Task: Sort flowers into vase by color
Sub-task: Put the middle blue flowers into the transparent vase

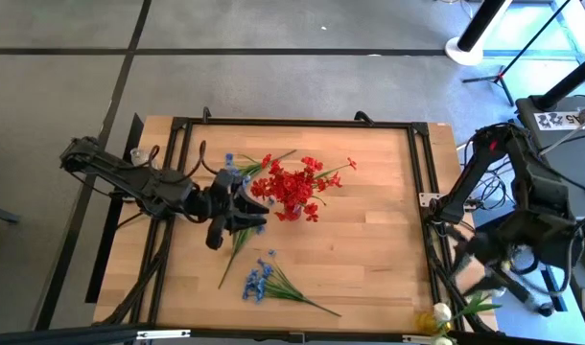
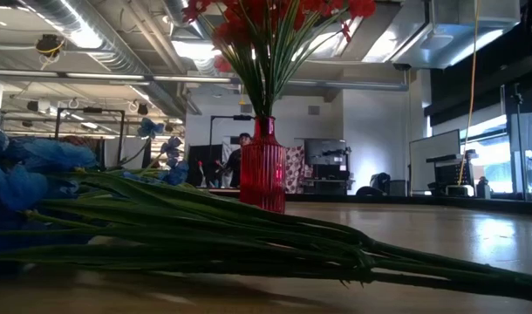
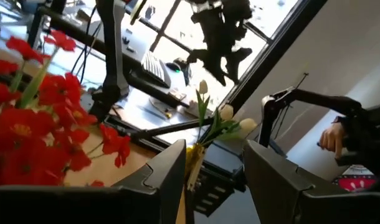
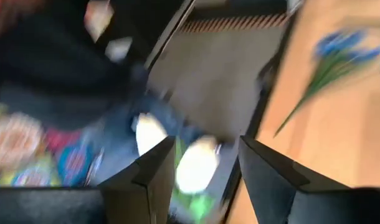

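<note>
A red ribbed vase [image 2: 262, 166] stands on the table and holds the red flowers [image 1: 294, 182]. My left gripper [image 1: 243, 213] hovers open just left of it, with red blooms [image 3: 28, 118] beside its fingers and nothing between them. A blue sprig [image 1: 237, 247] lies on the wood under that gripper. More blue blooms [image 1: 231, 163] show beyond it. A blue bunch [image 1: 264, 278] lies on its side near the table's near edge, its stems [image 2: 248, 240] crossing the low view. White flowers [image 1: 443, 316] stand at the near right corner. My right gripper [image 4: 205, 180] is open above them [image 4: 193, 165].
Black frame rails [image 1: 422, 192] run along the table's edges. The white flowers sit in a yellow holder [image 3: 193, 158] inside the right rail. Bare wood [image 1: 369, 240] lies right of the red vase. A person [image 2: 238, 157] stands far behind the table, and a hand [image 3: 332, 138] shows at the right.
</note>
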You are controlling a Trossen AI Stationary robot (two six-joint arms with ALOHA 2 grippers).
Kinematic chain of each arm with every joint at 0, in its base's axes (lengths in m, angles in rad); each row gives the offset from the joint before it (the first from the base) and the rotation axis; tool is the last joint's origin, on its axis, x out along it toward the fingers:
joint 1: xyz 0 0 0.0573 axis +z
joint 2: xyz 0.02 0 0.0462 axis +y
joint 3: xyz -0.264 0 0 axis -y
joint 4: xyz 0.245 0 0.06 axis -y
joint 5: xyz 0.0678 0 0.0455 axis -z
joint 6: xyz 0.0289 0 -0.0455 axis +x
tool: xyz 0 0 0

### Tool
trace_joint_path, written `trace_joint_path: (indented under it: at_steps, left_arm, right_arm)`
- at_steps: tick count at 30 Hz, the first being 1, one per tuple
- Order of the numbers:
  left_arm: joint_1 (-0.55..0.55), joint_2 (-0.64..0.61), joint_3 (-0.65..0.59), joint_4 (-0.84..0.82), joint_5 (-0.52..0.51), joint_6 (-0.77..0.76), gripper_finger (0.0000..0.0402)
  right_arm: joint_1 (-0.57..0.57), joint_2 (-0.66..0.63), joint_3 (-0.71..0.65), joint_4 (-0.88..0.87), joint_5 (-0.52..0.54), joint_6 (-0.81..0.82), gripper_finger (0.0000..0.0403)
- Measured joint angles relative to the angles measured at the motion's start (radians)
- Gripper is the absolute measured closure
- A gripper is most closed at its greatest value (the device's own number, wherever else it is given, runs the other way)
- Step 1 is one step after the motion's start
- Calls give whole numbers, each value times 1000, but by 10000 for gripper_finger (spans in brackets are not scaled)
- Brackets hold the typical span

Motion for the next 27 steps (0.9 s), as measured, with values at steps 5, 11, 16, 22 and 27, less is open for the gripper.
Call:
trace_joint_path:
  at_steps: [5, 11, 16, 22, 27]
  left_arm:
    - [-10, 31, 0, -66, -1, -112, 246]
    - [-120, 96, 0, -430, 27, -507, 255]
    - [-247, 135, 0, -805, 12, -851, 274]
    - [-220, 226, -17, -1033, -28, -1058, 261]
    - [-132, 280, -78, -999, -26, -1091, 224]
  right_arm:
    - [-1, -1, 30, 1, 277, 65, 226]
    - [-91, -12, 32, -3, 415, 65, 226]
    - [-196, -34, 32, -40, 456, 59, 224]
    - [-350, -35, 32, -126, 502, -14, 203]
    - [-428, -33, 32, -124, 445, -15, 164]
